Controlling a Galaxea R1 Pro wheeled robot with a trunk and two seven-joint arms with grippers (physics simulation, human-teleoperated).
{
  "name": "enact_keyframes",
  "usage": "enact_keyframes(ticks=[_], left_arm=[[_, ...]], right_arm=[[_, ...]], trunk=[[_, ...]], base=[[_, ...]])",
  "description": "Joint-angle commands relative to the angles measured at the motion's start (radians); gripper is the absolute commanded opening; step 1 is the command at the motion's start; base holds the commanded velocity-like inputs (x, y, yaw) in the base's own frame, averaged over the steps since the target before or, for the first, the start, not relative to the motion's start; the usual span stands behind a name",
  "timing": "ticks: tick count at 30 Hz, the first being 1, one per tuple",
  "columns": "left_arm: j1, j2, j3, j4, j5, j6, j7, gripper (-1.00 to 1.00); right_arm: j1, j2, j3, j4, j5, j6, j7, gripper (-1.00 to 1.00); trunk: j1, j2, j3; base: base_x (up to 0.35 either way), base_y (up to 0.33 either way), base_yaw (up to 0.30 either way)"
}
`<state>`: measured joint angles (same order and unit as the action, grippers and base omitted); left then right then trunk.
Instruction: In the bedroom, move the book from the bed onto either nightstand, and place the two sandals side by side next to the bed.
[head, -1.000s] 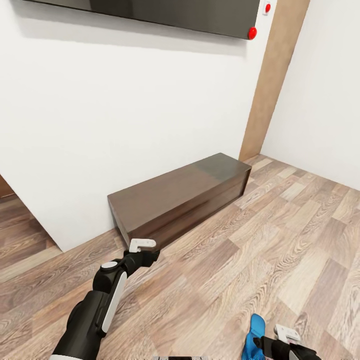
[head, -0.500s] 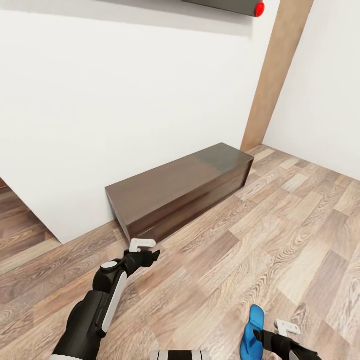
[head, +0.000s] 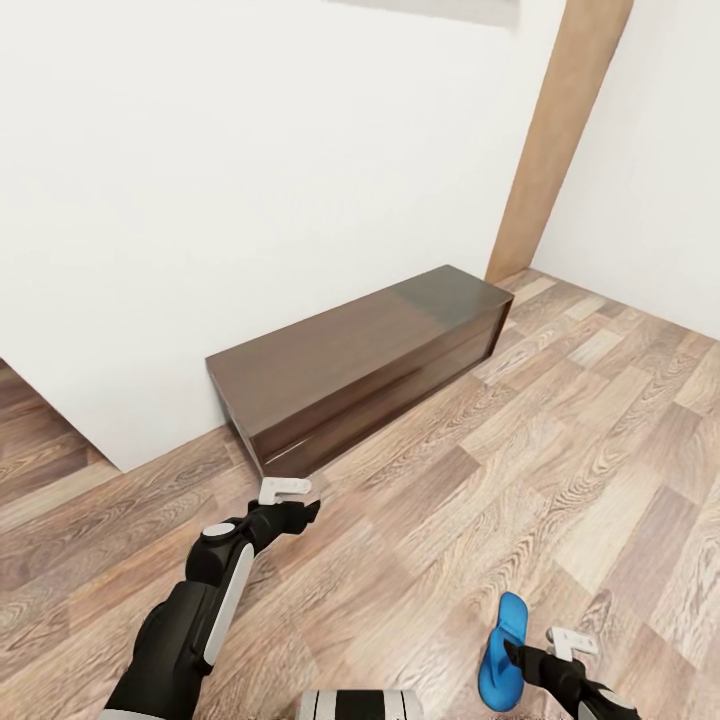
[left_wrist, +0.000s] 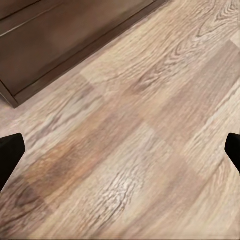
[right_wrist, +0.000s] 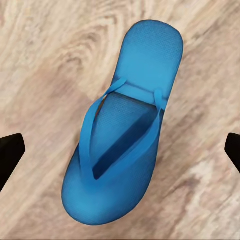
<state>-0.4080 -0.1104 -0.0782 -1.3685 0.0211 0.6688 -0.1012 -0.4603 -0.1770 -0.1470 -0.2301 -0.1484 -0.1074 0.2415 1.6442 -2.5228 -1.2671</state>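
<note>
One bright blue sandal (head: 500, 650) lies flat on the wood-plank floor at the bottom right of the head view. My right gripper (head: 520, 657) hovers just over it, open. In the right wrist view the sandal (right_wrist: 125, 125) lies strap-up between the two widely spread black fingertips (right_wrist: 10, 155), which do not touch it. My left gripper (head: 303, 498) is open over bare floor near the corner of the dark bench, holding nothing; in its wrist view the left gripper (left_wrist: 120, 155) has only planks between its fingertips. The book, bed, nightstand and second sandal are out of view.
A long, low, dark brown lampless bench (head: 360, 370) stands against the white wall (head: 250, 180) ahead. A tan wooden strip (head: 560, 140) runs up the wall at the right. Open plank floor (head: 560, 440) spreads to the right of the bench.
The head view has shifted downward: the dark wall screen and red dots have slid out of the top. More of the sandal shows ahead of the right gripper. The left arm holds its pose.
</note>
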Motion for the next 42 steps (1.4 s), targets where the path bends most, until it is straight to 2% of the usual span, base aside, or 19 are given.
enact_keyframes(ticks=[1,6,16,23,30,42], left_arm=[[0.0,0.0,0.0,0.0,0.0,0.0,0.0,1.0],[0.0,0.0,0.0,0.0,0.0,-0.001,-0.002,1.0],[0.0,0.0,0.0,0.004,0.0,-0.001,-0.002,1.0],[0.0,0.0,0.0,0.006,0.0,-0.032,-0.003,1.0],[0.0,0.0,0.0,0.006,0.0,-0.039,-0.002,1.0],[0.0,0.0,0.0,0.006,0.0,-0.04,-0.002,1.0]], right_arm=[[0.0,0.0,0.0,0.0,0.0,-0.005,0.001,1.0],[0.0,0.001,-0.001,0.0,0.0,-0.005,0.005,1.0],[-0.015,0.002,0.001,-0.026,0.004,0.11,0.005,1.0],[-0.036,0.002,0.001,-0.038,0.005,0.124,0.003,1.0],[-0.051,0.003,0.001,-0.077,0.006,0.191,-0.001,1.0],[-0.072,0.002,0.003,-0.095,0.006,0.216,-0.005,1.0]], trunk=[[0.0,0.0,-0.004],[0.003,-0.001,-0.023],[0.007,-0.004,-0.062],[0.01,-0.005,-0.089],[0.013,-0.007,-0.116],[0.019,-0.01,-0.163]], base=[[0.0,0.0,0.0],[0.0,0.0,0.0],[0.0,0.0,0.0],[0.0,0.0,0.0],[0.0,0.0,0.0],[0.0,0.0,0.0]])
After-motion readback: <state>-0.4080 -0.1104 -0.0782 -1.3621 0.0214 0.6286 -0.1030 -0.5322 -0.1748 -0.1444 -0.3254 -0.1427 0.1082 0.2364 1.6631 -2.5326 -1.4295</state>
